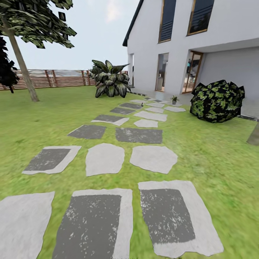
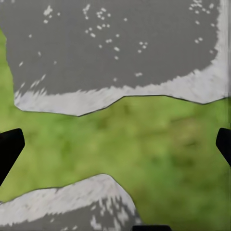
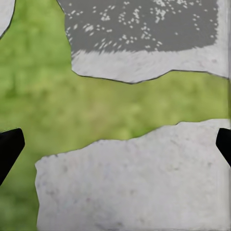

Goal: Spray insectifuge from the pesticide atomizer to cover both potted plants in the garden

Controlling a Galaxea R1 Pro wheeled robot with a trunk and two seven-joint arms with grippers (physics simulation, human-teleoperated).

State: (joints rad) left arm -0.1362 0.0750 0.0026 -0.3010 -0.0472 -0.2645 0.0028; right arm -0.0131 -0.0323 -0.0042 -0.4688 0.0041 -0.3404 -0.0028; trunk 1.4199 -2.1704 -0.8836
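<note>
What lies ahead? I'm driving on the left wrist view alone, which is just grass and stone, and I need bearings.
Observer: A stone path runs across the lawn toward a white house.
Operator: Any potted plant in sight?
Observer: One small potted plant stands at the path's far end, near the house. It is too small to tell more.
Operator: And the right gripper?
Observer: The right gripper is open and empty, over a pale stone.
</note>
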